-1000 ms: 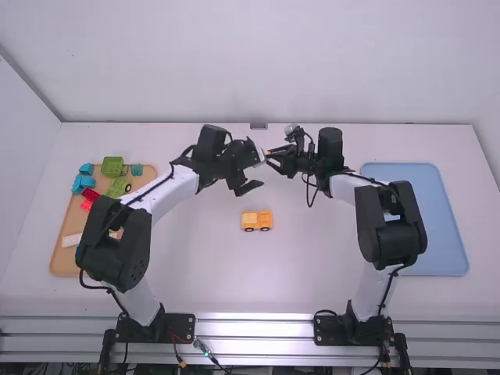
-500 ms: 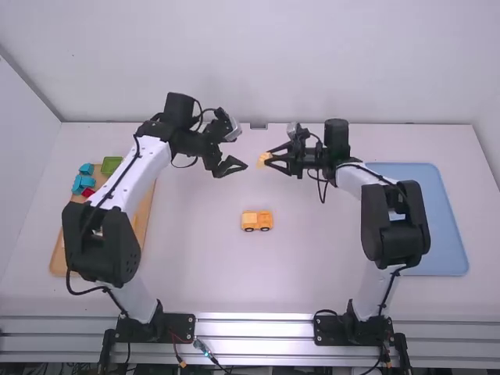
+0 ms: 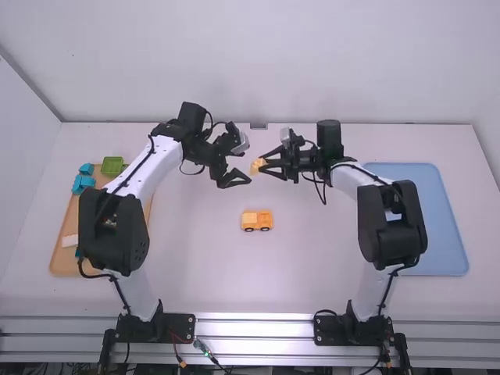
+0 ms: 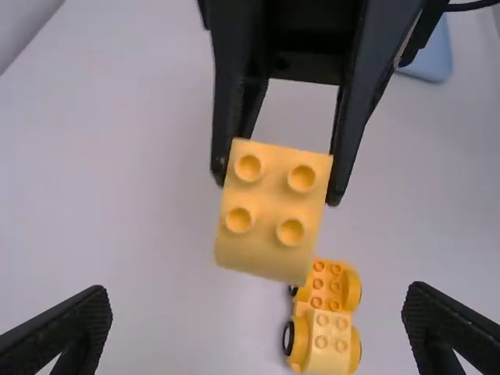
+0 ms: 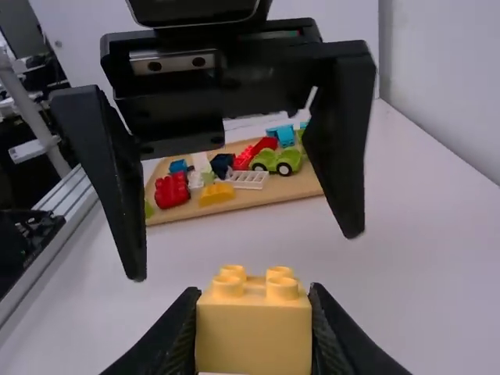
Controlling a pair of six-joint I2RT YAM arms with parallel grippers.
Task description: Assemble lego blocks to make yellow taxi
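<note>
Your yellow plastic toy car with black wheels (image 3: 256,221) stands on the white table (image 3: 219,273). Beyond the car, raised, your right gripper (image 3: 264,165) has its jaws clenched on a yellow four-stud plastic block (image 4: 273,211). Your left gripper (image 3: 243,177), also beyond the car, has jaws parted, grasping nothing.

A yellow Lego block (image 3: 258,165) with four round studs in two rows of two is being held aloft by two opposite sides, its studded face being presented toward the left wrist camera. A yellow-orange Lego vehicle (image 3: 257,220) is being supported upright on the white table (image 3: 312,273) by its dark-tyred wheels, well apart from the raised block, its studded top being left exposed.
</note>
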